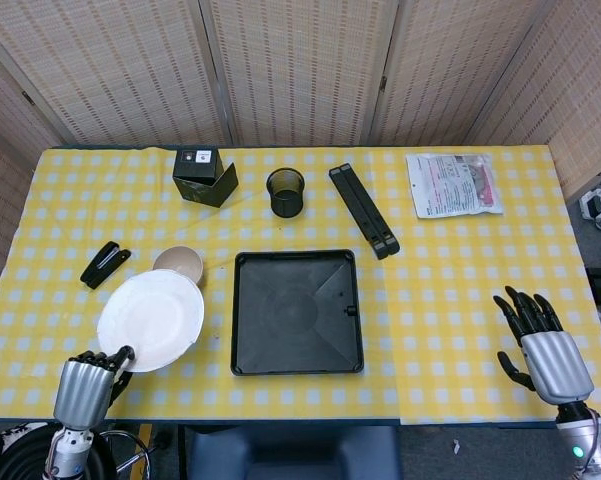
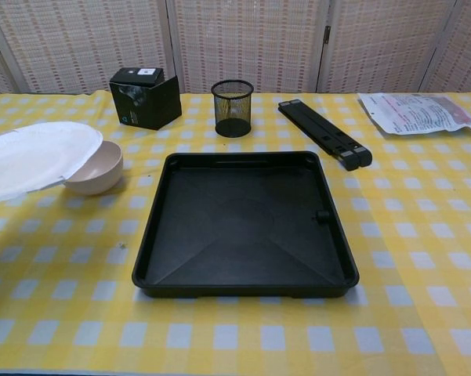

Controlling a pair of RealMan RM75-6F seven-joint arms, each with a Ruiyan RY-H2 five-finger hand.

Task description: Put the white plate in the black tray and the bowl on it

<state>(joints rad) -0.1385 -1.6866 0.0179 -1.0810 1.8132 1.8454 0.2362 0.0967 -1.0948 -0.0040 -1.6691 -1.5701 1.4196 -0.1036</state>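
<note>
My left hand grips the near rim of the white plate, holding it lifted above the table left of the black tray. In the chest view the white plate hangs at the left edge and covers part of the beige bowl; the hand itself is out of that frame. The bowl stands on the cloth just beyond the plate, partly hidden by it. The black tray holds nothing. My right hand hovers open near the table's front right corner, fingers spread.
At the back stand a black box, a mesh pen cup, a long black folded stand and a printed packet. A black stapler lies left of the bowl.
</note>
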